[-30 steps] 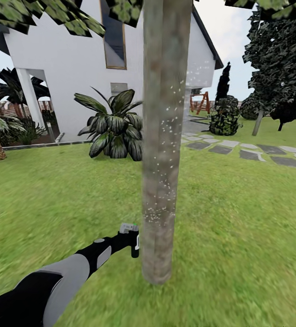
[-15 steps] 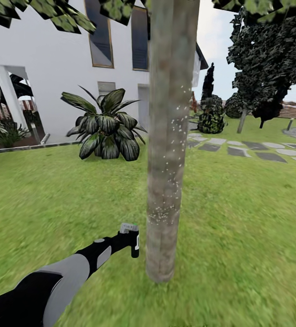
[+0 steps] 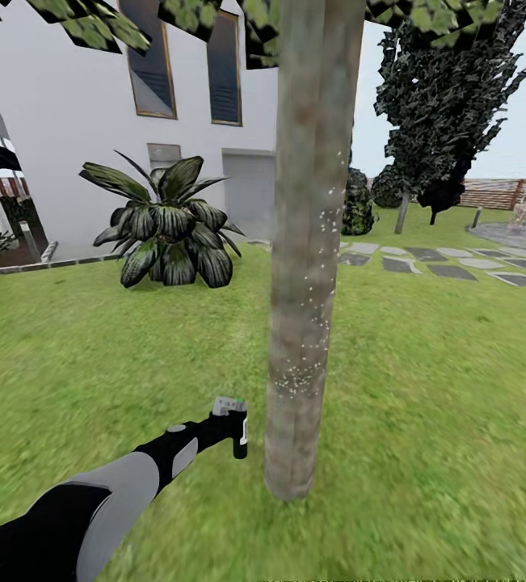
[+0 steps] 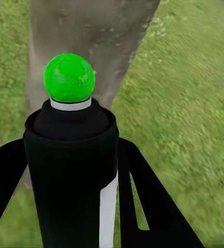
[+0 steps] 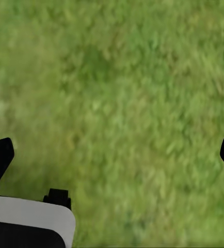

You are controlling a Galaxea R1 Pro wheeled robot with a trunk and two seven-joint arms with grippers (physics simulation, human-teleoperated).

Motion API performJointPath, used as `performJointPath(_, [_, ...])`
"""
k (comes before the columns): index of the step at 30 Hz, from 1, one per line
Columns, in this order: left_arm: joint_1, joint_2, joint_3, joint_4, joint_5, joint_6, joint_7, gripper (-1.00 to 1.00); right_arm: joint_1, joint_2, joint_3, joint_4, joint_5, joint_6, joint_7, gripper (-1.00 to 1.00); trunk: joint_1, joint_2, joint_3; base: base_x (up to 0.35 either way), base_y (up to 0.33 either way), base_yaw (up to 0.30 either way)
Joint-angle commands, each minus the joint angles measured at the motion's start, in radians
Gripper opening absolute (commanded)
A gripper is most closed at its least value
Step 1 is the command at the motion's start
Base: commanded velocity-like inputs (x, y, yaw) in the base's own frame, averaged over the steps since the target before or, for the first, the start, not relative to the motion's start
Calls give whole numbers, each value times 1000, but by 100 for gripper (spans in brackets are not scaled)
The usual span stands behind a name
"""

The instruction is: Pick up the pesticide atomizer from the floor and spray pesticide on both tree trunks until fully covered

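Note:
In the head view a thick grey-brown tree trunk [image 3: 305, 267] rises from the garden lawn [image 3: 432, 380] right in front of me. White pesticide specks [image 3: 321, 315] dot its right side from about mid-height down to knee level. My left gripper [image 3: 237, 430] reaches in from the lower left, shut on the pesticide atomizer [image 3: 229, 406], just left of the trunk's base. In the left wrist view the atomizer is a black bottle [image 4: 70, 170] with a bright green dot [image 4: 69, 77] on top, facing the trunk [image 4: 91, 31]. My right gripper [image 5: 112, 155] is open over bare grass.
A white house [image 3: 77, 145] stands behind, with a broad-leaved dark plant [image 3: 166, 226] at its foot. Stepping stones [image 3: 448, 267] run off to the right toward a dark-leaved tree [image 3: 448, 97] and a brown slat fence [image 3: 497, 192]. Leaves [image 3: 93, 20] hang overhead.
The whole view has swung: house and plant slid left and the trunk sits slightly further right, so the camera moved. My left arm and the atomizer hold the same place in the picture.

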Motion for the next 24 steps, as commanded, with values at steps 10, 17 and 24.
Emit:
performJointPath(10, [0,0,1,0,1,0,0,-100,0,0,0,0,0,0,0,100,0,0,-14,0,123,-136])
performJointPath(17, [0,0,1,0,1,0,0,-100,0,0,0,0,0,0,0,100,0,0,-20,87,110,-78])
performJointPath(24, [5,0,1,1,1,0,1,-100,0,0,0,0,0,0,0,100,0,0,-20,150,184,-103])
